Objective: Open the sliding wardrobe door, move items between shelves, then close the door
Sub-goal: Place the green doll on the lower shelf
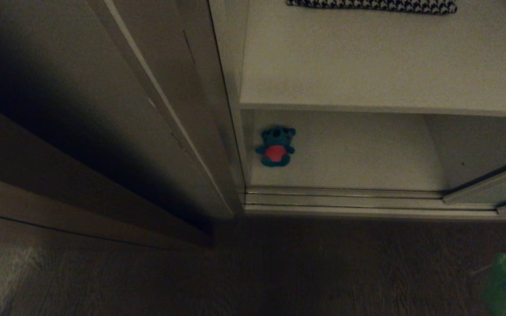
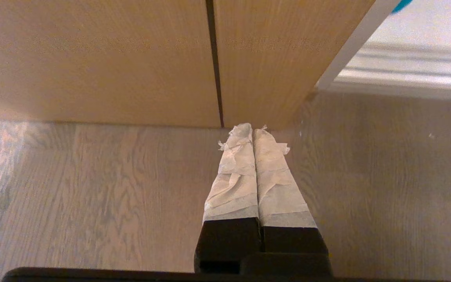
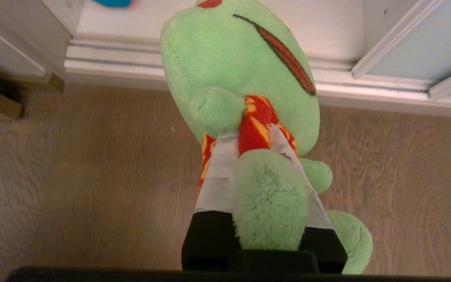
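The wardrobe stands open: the sliding wardrobe door [image 1: 490, 186] is pushed to the right, its lower corner resting in the floor track [image 1: 345, 198], which leaves the opening wide and unobstructed. On the lowest shelf [image 1: 358, 153] the teal-blue bear [image 1: 275, 146] sits in the left front corner, just beside the side wall, with bare board stretching to its right. The shelf above [image 1: 367, 61] juts out, bare but for a houndstooth cloth [image 1: 371, 5] at the back. The right gripper [image 3: 249, 149] is clamped on the green frog [image 3: 233, 58] by its red trim, above the wooden floor [image 3: 73, 176] short of the track. The left gripper [image 2: 253, 131], fully closed and empty, hangs near brown wooden panels [image 2: 131, 58].
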